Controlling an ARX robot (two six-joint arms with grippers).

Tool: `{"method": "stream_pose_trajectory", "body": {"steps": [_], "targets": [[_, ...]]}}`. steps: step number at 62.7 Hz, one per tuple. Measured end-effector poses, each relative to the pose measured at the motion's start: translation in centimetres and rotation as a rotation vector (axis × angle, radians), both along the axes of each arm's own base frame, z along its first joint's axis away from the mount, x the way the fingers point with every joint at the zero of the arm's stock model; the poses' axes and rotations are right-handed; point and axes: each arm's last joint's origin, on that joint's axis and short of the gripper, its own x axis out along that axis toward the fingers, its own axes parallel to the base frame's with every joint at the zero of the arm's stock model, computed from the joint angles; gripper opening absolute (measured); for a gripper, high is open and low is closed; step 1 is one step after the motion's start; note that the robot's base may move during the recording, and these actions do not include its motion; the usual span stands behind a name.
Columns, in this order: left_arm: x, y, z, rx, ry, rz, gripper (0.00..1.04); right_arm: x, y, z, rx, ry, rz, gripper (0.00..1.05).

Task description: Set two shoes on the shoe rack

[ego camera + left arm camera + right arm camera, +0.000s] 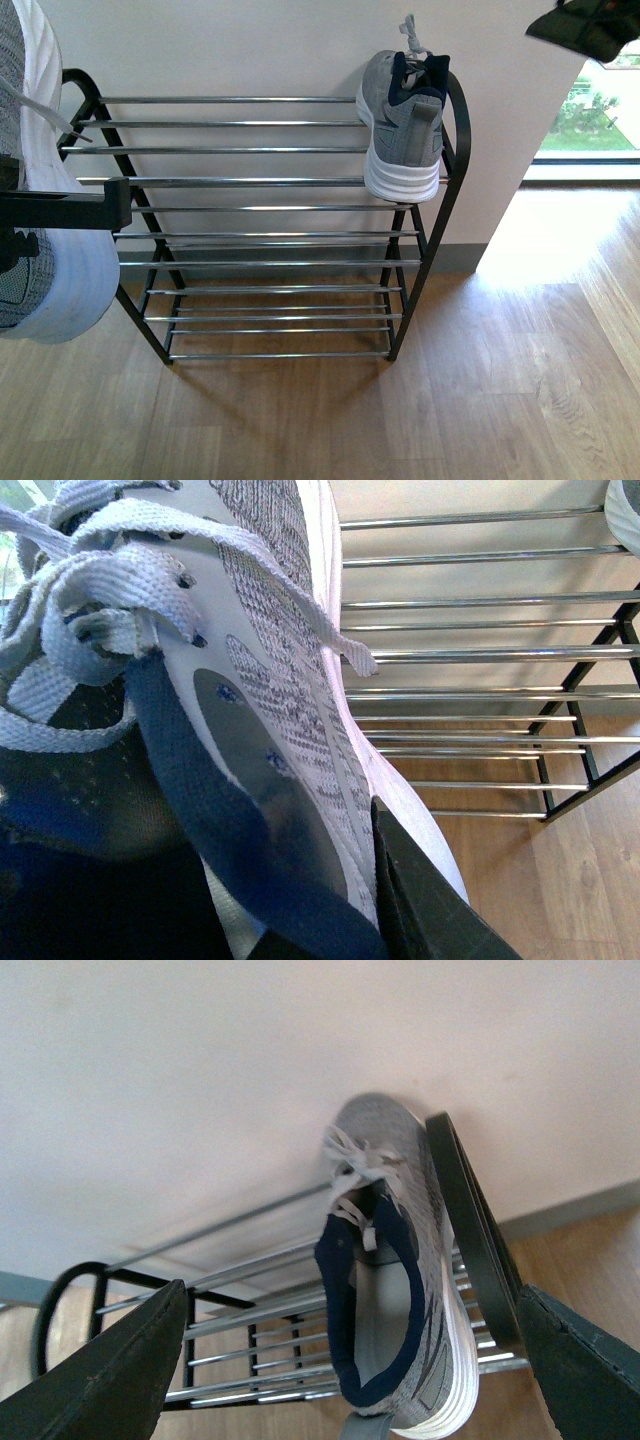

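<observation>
Clamping tight in the left gripper [100,205]: a grey knit white-soled sneaker [60,260], hanging near upright just left of the black-framed, chrome-barred shoe rack [260,182], sole facing the rack's free left end. Farther off, lying on the top tier's right end: the matching sneaker [402,120], heel nearest, toe pointing at the white wall [230,45]. Hovering above-right, spread and empty: the right gripper [585,25].

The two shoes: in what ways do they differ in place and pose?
The racked shoe sits free on the top tier of the rack, right end; the held shoe hangs left of the rack in the left gripper. The racked shoe stands sole down; the held shoe's sole faces sideways. Both are grey with white soles.
</observation>
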Motion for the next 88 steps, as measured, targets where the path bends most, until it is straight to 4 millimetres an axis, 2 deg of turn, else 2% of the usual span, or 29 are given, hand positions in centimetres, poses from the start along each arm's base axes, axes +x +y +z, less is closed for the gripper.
{"method": "stream_pose_trajectory", "body": {"steps": [3,10,22,28,38,40,51,58,61,73,88], "targets": [[0.0,0.0,0.0,0.000,0.000,0.000,0.02,-2.4,-0.8,1.3,-0.021,-0.081,0.048,0.95],[0.0,0.0,0.0,0.000,0.000,0.001,0.02,-6.2,-2.0,2.2,-0.093,-0.190,0.081,0.95],[0.0,0.0,0.0,0.000,0.000,0.001,0.02,-13.1,-5.8,0.8,-0.212,-0.279,0.044,0.95],[0.0,0.0,0.0,0.000,0.000,0.001,0.02,-15.4,-7.4,0.0,-0.248,-0.320,-0.041,0.95],[0.0,0.0,0.0,0.000,0.000,0.000,0.02,-15.9,-7.8,-0.3,-0.261,-0.321,-0.059,0.95],[0.0,0.0,0.0,-0.001,0.000,-0.001,0.02,-16.0,-7.8,-0.5,-0.291,-0.338,-0.034,0.92],[0.0,0.0,0.0,0.002,-0.001,0.005,0.02,-17.9,-7.0,-1.9,-0.482,-0.408,0.019,0.65],[0.0,0.0,0.0,-0.001,0.000,-0.001,0.02,-19.1,-6.6,-3.2,-0.519,-0.393,0.025,0.47],[0.0,0.0,0.0,-0.001,0.001,-0.003,0.02,-19.9,-6.4,-3.8,-0.526,-0.391,0.031,0.35],[0.0,0.0,0.0,0.000,0.000,0.000,0.02,-21.7,-5.2,-4.9,-0.544,-0.399,0.027,0.01],[0.0,0.0,0.0,0.000,0.000,0.000,0.02,-23.6,-5.0,-6.2,-0.548,-0.397,0.034,0.02]]}}
